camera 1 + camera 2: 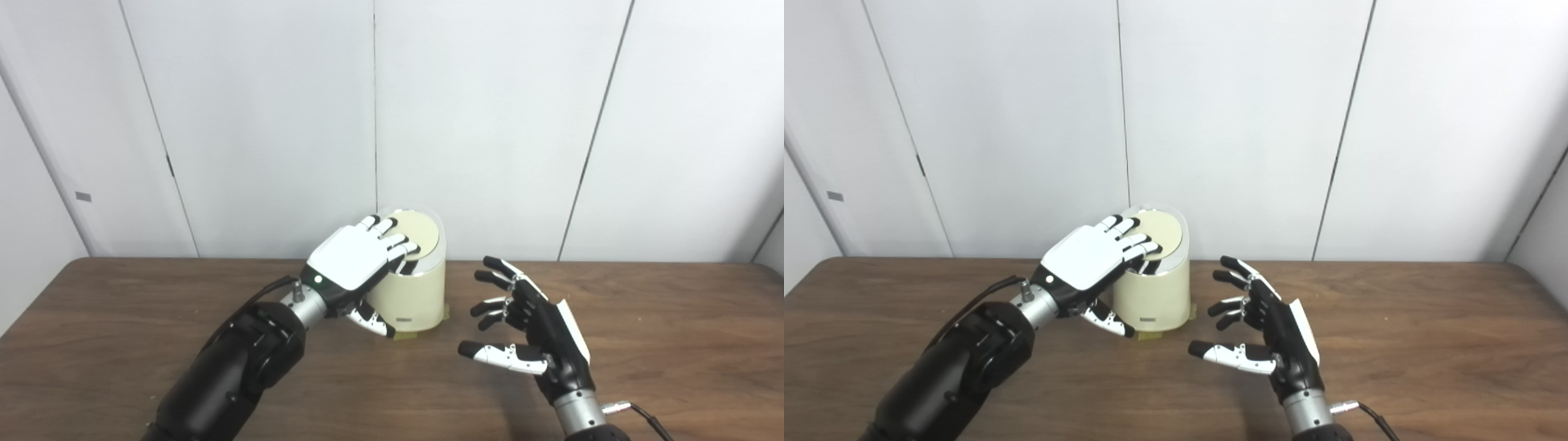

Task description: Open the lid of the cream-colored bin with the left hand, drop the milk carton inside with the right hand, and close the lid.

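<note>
Right robot hand (pixel 531 334) empty, bin (pixel 411 294) beside

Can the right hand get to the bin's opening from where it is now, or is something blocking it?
Probably not yet. The right hand is open and empty beside the bin, with bare table between them, but the left hand lies across the lid, which covers most of the top. No milk carton is in view.

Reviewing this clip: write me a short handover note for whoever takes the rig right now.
Left hand: fingers resting on the tilted round lid of the cream-colored cylindrical bin, holding nothing.
Right hand: open and empty, fingers spread, just right of the bin above the brown wooden table.
Milk carton: not visible in either view; possibly already inside, cannot confirm.
Left: check the carton, make sure the lid is level and shut, withdraw the hands.
</note>
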{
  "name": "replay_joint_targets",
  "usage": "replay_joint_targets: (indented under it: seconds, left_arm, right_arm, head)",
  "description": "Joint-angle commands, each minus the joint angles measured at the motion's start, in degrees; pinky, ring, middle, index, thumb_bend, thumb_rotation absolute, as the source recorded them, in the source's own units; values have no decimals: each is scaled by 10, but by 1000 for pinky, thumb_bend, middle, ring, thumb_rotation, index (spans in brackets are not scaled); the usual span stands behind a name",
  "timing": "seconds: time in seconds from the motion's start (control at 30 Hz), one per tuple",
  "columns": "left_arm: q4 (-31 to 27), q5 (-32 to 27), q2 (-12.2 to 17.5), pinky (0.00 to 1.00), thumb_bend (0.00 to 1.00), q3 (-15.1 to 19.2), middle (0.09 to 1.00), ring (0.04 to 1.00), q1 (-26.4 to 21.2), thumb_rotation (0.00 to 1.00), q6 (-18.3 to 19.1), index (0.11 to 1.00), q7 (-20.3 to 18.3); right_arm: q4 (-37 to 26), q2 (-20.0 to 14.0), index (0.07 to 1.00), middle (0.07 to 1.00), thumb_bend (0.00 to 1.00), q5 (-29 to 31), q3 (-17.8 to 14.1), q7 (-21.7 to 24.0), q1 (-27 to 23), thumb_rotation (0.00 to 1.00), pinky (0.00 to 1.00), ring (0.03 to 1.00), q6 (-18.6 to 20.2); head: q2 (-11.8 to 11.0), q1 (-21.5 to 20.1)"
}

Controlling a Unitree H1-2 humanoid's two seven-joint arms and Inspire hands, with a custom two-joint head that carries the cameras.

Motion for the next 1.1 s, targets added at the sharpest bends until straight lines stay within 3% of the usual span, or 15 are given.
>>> replay_joint_targets:
  seconds: [0.0, 0.27, 0.5, 0.63, 0.87, 1.07]
  left_arm:
    - [-1, -1, -1, 1000, 884, -1, 893, 1000, -27, 321, -4, 901, 6]
    - [-5, 7, 4, 1000, 873, -10, 895, 1000, -28, 317, 0, 890, -16]
    - [-54, 64, 10, 1000, 961, -32, 834, 999, -39, 366, 62, 818, -179]
    - [-66, 79, 9, 1000, 985, -39, 814, 1000, -44, 402, 86, 792, -237]
    - [-70, 78, 4, 1000, 986, -41, 793, 996, -44, 417, 107, 766, -282]
    - [-73, 61, 3, 1000, 964, -35, 797, 998, -41, 417, 113, 765, -278]
  right_arm:
    - [-21, 2, 823, 783, 728, 2, -2, -5, -18, 156, 445, 562, -6]
    - [-24, 0, 828, 788, 726, 6, -4, -3, -19, 154, 442, 568, -5]
    - [-23, -6, 823, 786, 705, -3, -3, -4, -21, 139, 445, 563, -11]
    - [-20, -7, 822, 786, 708, 3, -6, -2, -22, 139, 441, 565, -13]
    - [-20, -7, 821, 783, 688, 2, -7, -5, -23, 146, 416, 547, -13]
    - [-22, -6, 817, 778, 672, 1, -9, -6, -22, 149, 414, 543, -5]
  head:
    - [1, 0]
    - [5, 3]
    - [8, 6]
    - [9, 6]
    - [11, 6]
    - [10, 6]
